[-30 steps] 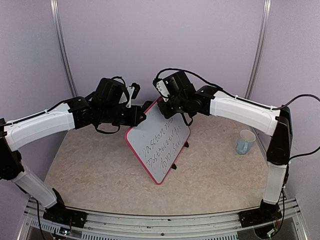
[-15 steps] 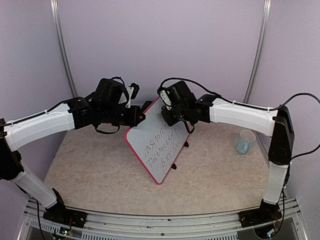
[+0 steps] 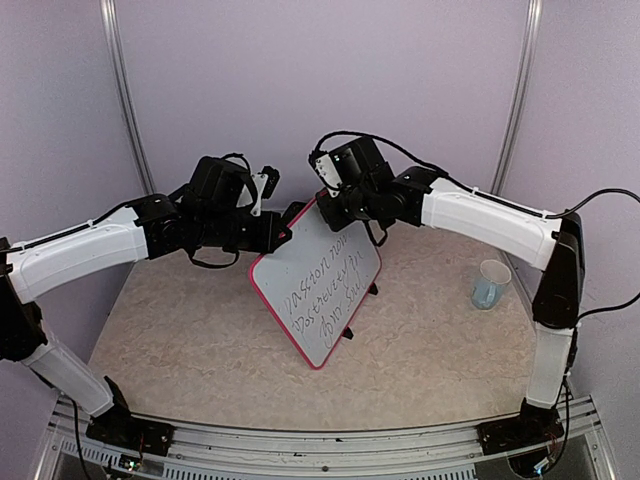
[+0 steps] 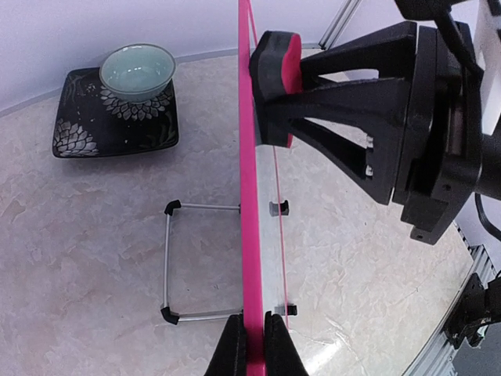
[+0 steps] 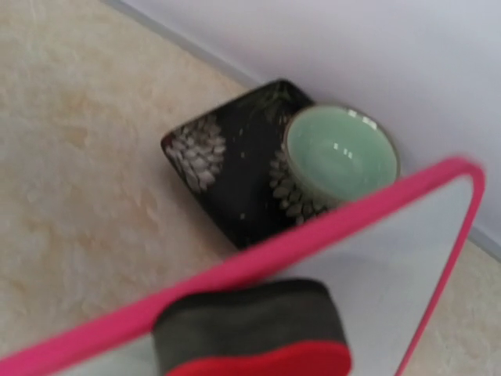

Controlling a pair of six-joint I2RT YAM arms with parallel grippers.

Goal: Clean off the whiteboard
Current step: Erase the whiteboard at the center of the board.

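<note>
Left gripper point(image 3: 287, 230) is pinching the upper left edge of the whiteboard point(image 3: 318, 292) in the overhead view, its jaws pressed together on the pink frame. The board is standing tilted on the tabletop point(image 3: 180, 340) between the two arms, with dark handwriting showing across its face. At the board's top corner the right gripper point(image 3: 335, 203) is bearing against the surface, though what it is holding is hard to make out from here. A pale blue cup point(image 3: 490, 284) is standing well apart on the right.

From the left wrist, the fingers point(image 4: 233, 348) are squeezing the frame, which is running up the picture edge-on as a pink line. The right gripper's jaws are clamping a black-and-red eraser point(image 4: 274, 74), and it is touching the board near its top. A wire stand point(image 4: 176, 262) with black feet is propping the board from behind. Farther back a pale green bowl point(image 4: 138, 70) is sitting on a black floral plate point(image 4: 94, 129).

From the right wrist, the eraser is pressing on the white surface just under the pink frame, with the bowl and plate lying beyond
</note>
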